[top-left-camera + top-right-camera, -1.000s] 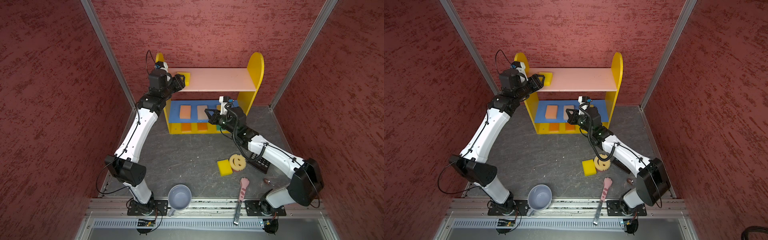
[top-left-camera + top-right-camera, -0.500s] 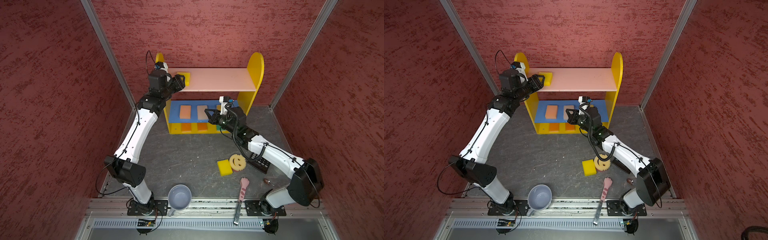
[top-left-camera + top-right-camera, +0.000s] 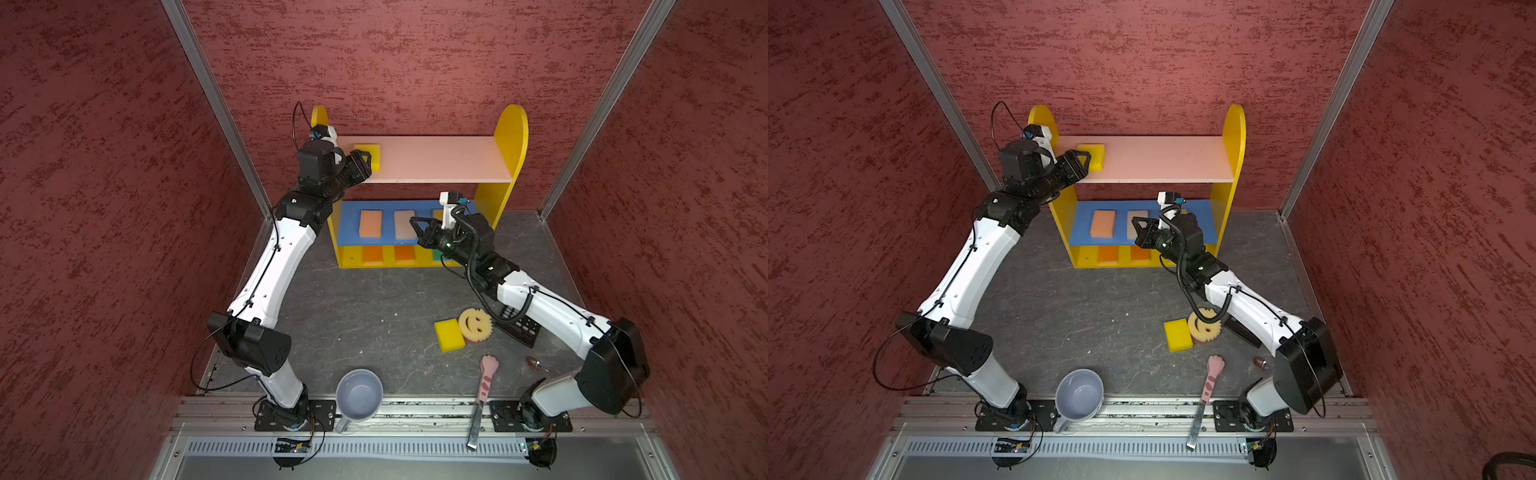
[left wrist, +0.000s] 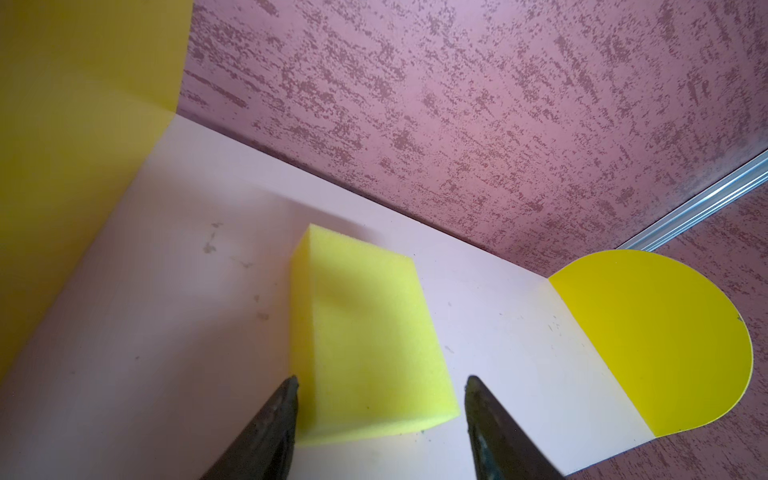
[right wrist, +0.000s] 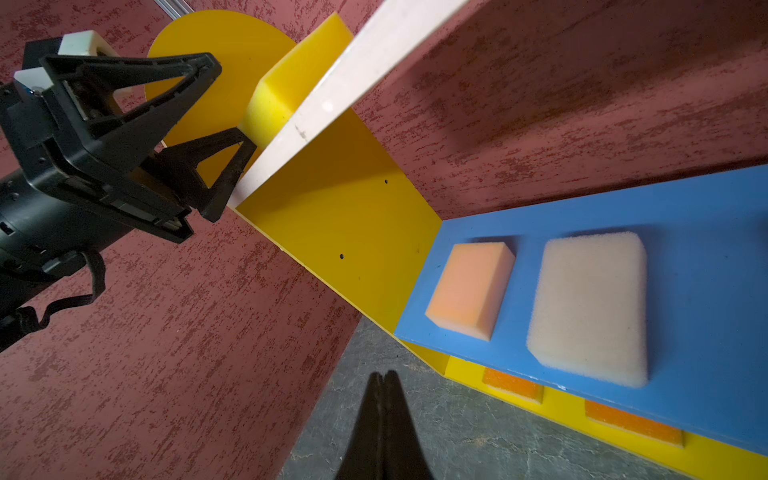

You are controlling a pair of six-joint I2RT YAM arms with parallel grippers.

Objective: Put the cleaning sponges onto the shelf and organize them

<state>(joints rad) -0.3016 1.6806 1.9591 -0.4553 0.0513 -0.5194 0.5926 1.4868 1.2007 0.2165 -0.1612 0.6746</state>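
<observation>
the grey worktop [image 3: 374, 299] carried two loose sponges, a yellow block [image 3: 449, 336] touching the round smiley sponge [image 3: 476, 322]. the shelf [image 3: 512, 137] stood behind: its pink top board [image 3: 440, 160] held one yellow sponge [image 4: 361, 340] at the left arm's end, the blue middle board [image 5: 685, 216] a peach sponge [image 5: 471, 289] beside a pale sponge [image 5: 590, 307], the bottom board two orange sponges [image 3: 372, 254]. the foam looked light, soft and squashy, best pinched across its short sides. the left claw [image 4: 381, 380] stood open astride the yellow sponge's near end, gripping nothing; the right claw [image 5: 384, 376] was shut and empty before the blue middle board
</observation>
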